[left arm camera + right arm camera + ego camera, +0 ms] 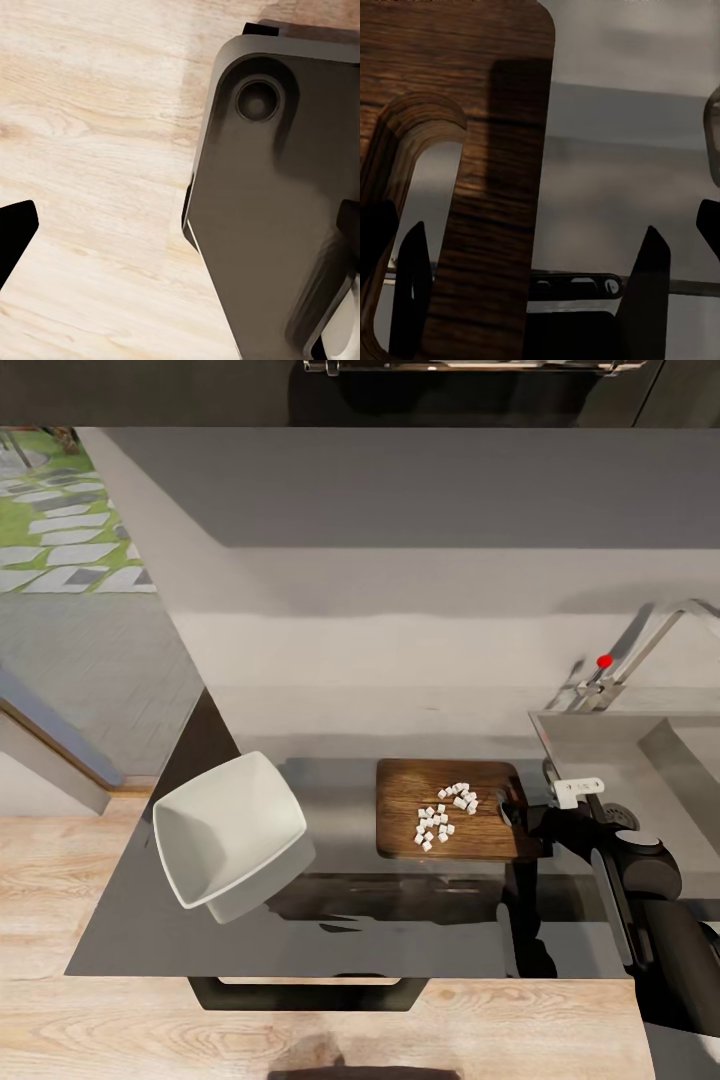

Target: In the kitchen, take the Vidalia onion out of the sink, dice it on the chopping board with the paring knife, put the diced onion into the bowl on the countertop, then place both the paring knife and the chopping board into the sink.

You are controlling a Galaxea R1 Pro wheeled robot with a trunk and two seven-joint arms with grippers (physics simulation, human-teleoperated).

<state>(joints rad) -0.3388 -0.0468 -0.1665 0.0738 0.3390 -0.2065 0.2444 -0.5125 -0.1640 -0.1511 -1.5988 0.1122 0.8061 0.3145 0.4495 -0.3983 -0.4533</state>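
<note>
head view: dark glossy desk (330, 920) against grey wall, pale wood floor (60, 880) in front. board (400, 820) flat on desk, right of centre, handle slot toward sink. diced onion (445, 815), small white cubes, scattered in a loose cluster near board's middle. bowl (228, 838) white, squarish, well left of board, tilted with opening up and toward board; seems raised off desk, what holds it not visible. sink (640, 745) at right, steel drainer beside board's far right corner, tap (640, 650) with red dot behind it. right arm (640, 880) reaching in from lower right, right gripper (515, 812) at board's right edge by the slot.

right wrist view: board (472, 150) close up, wood grain, rounded corner, handle slot (412, 225) showing grey beneath. right gripper (532, 289): two dark fingers (649, 292) spread wide, one finger at the slot, the other out past board's edge, board's end strip between them. no clear contact with board seen; nothing gripped.

left wrist view: floor (97, 150) planks below, dark robot body panel (277, 202) with a round recess alongside. dark finger tips (15, 229) at left and right frame edges; left fingers spread wide, nothing seen in them.
</note>
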